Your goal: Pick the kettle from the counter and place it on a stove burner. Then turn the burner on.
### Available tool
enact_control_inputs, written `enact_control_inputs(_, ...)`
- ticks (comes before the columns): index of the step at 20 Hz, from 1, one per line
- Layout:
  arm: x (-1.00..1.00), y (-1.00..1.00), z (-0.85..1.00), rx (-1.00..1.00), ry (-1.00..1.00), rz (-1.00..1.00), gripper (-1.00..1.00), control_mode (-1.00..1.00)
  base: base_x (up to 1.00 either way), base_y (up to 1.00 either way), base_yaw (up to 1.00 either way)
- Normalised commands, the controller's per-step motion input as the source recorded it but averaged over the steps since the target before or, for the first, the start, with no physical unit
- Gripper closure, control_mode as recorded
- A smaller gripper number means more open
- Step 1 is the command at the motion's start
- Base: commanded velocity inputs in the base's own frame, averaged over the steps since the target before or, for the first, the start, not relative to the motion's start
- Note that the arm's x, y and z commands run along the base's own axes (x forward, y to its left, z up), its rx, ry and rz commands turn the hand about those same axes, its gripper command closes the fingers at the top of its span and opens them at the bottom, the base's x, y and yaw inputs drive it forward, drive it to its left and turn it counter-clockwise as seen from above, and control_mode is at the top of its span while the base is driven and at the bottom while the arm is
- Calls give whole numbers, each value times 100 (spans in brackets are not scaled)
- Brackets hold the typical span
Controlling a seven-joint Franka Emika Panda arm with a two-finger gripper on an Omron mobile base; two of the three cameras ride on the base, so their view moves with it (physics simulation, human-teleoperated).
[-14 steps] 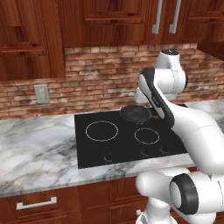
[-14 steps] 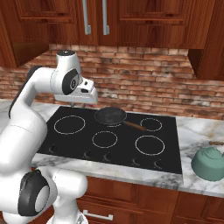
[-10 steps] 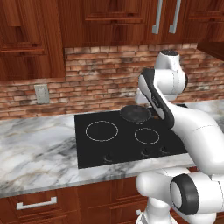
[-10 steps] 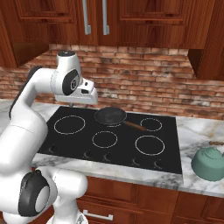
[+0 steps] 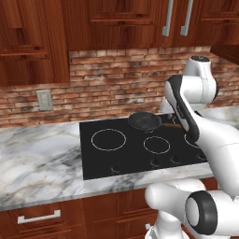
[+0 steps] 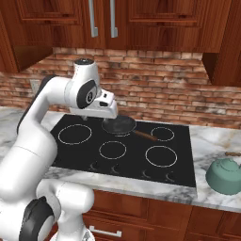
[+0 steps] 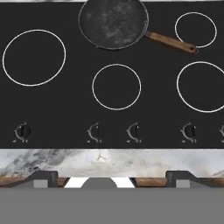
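Observation:
The teal-green kettle [image 6: 227, 175] sits on the marble counter [image 6: 212, 141] right of the black cooktop, far from my hand. The stove burner, the largest white ring [image 7: 34, 57], lies at the cooktop's left [image 6: 75, 134] [image 5: 108, 139] with nothing on it. My gripper [image 7: 112, 177] hangs over the cooktop's front edge looking down. Its fingertips [image 7: 46, 177] stand wide apart, open and holding nothing. In the right base view the hand [image 6: 102, 106] hovers high above the cooktop's front edge, just left of the pan.
A dark frying pan [image 7: 113, 22] with a brown handle [image 7: 171, 42] rests on the rear middle ring. Several knobs [image 7: 95, 131] line the cooktop's front. A brick wall stands behind, cabinets hang overhead, and more marble counter [image 5: 37, 149] stretches left.

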Motion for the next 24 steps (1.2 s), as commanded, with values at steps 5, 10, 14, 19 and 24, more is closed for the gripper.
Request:
enact_control_inputs(5,-21,-71,0,0,0,-15,-100,-100,0,0,0)
enact_control_inputs(10,-13,-78,0,1,0,-21,-100,-100,0,0,0)
enact_control_inputs(14,-16,-86,0,4,0,-23,-100,-100,0,0,0)
enact_control_inputs(19,-16,-93,0,4,0,-24,-100,-100,0,0,0)
enact_control_inputs(24,-11,-95,0,5,0,-25,-100,-100,0,0,0)
